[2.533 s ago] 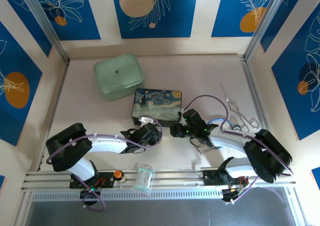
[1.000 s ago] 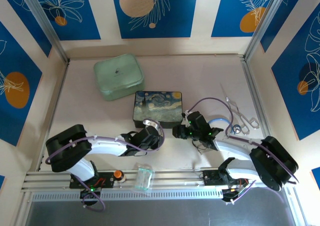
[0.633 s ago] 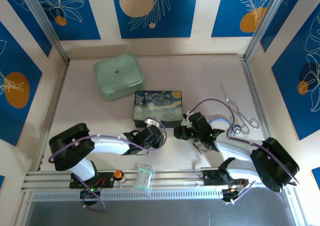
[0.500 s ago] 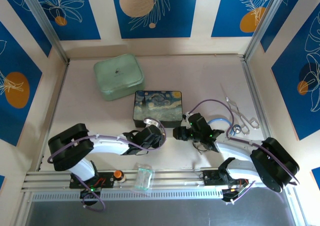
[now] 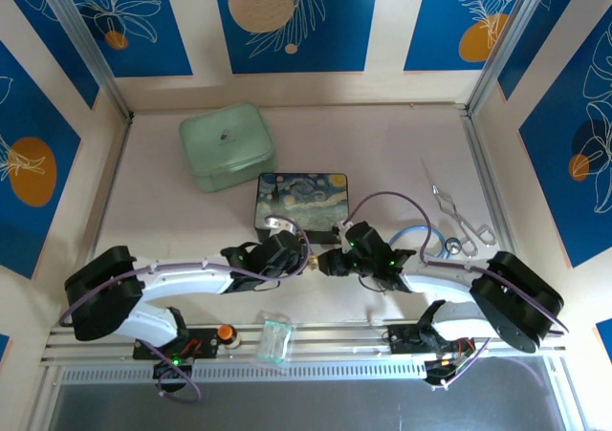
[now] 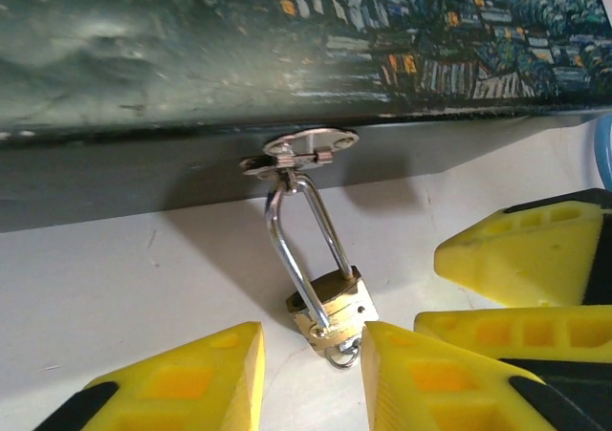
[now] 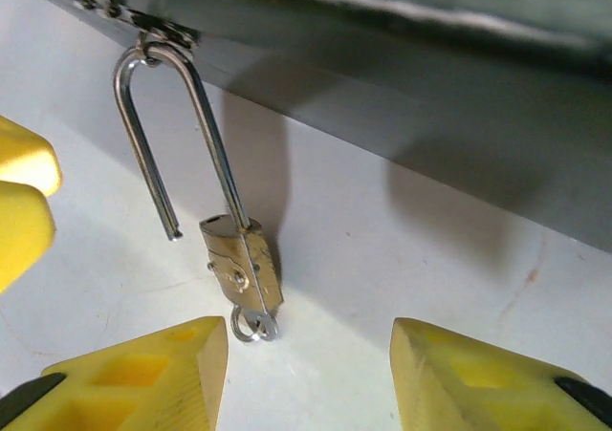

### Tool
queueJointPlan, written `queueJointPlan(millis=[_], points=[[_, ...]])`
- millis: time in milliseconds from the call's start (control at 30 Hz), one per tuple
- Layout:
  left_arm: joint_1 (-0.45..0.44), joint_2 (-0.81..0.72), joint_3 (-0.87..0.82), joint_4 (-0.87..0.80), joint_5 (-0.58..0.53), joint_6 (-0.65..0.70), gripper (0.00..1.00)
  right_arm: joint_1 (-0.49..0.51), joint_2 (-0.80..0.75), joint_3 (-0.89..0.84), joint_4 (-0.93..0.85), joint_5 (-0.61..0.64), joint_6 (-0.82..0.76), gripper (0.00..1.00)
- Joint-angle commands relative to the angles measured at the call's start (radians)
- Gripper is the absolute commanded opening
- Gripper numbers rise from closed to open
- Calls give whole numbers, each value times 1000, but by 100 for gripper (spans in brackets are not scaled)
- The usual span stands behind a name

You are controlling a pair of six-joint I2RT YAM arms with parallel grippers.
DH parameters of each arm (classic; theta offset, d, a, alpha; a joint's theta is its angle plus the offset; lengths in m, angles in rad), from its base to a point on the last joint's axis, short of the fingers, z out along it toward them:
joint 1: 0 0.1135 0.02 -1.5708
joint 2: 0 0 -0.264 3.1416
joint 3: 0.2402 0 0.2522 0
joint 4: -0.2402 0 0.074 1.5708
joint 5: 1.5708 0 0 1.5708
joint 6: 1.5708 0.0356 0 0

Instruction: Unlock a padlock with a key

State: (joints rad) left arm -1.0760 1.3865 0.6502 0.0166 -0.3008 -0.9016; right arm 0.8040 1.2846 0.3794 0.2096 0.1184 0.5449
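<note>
Your table [image 5: 153, 211] carries the painted box [image 5: 301, 202] about mid-table, a little toward the near edge. Your right gripper [image 7: 308, 353] stands wide and empty, low in front of the lock. Your left gripper [image 6: 308, 340] is narrower and also holds nothing, its tips flanking the lock's body. The padlock [image 6: 335, 309] hangs by its shackle from the clasp [image 6: 298, 150] on the box's near wall. Its body rests on the table, with one shackle leg free of it. A small ring [image 7: 253, 328] juts from its underside; you cannot tell what it belongs to.
</note>
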Motion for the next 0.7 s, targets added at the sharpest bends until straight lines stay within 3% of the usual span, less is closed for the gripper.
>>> queueJointPlan(millis=[0,267,667], points=[[22,-25,-21,-7,-16,-25,31,10,27,43,20,30,-39,49],[25,-9,-27,42,-1,-45,29,51,86,91,49,46,-74,45],[58,-143,-44,-58,-58,-13,27,93,197,113,56,105,-125,42]])
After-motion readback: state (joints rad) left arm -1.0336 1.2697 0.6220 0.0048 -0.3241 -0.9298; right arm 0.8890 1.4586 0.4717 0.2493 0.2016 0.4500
